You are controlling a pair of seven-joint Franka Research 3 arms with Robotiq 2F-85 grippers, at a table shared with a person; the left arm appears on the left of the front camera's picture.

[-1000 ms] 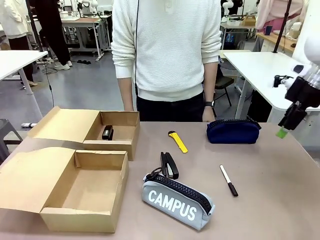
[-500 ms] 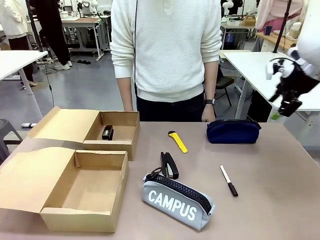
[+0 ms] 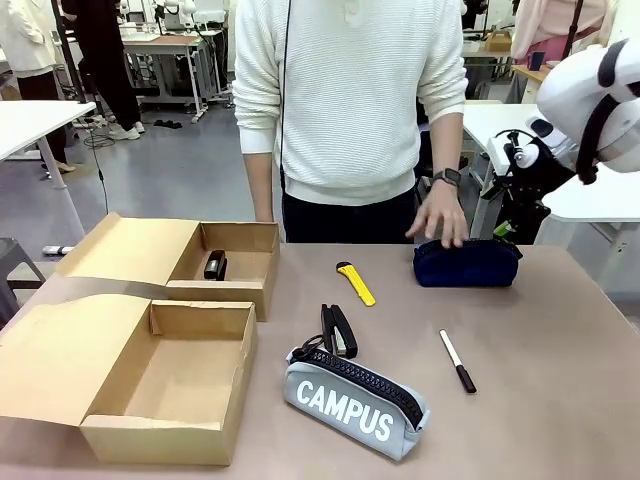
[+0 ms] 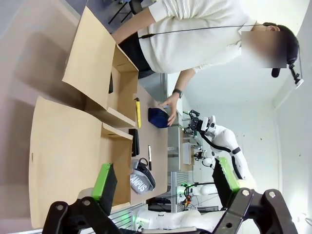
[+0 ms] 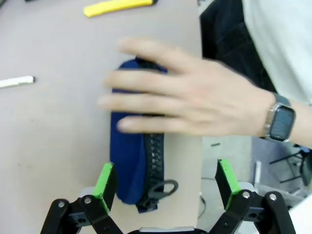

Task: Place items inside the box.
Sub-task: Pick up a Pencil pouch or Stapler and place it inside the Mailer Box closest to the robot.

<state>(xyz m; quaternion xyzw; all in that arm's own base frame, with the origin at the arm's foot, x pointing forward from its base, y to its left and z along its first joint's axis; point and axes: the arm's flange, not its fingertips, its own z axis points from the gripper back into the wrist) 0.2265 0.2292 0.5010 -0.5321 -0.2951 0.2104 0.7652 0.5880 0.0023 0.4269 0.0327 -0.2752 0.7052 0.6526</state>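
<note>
Brown table (image 3: 560,340); navy blue pouch (image 3: 470,268), black-zipped, beneath the person's hand (image 3: 440,215).

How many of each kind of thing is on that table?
Brown cardboard boxes: 2
Fabric zip cases: 2, grey "CAMPUS" case, navy blue pouch
Stationery tools: 3, yellow utility knife, black stapler, black-capped white marker
Dark item inside far box: 1
Total: 8

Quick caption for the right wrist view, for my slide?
Open right pincer hovers above the navy blue pouch while a person's hand covers its far end.
</note>
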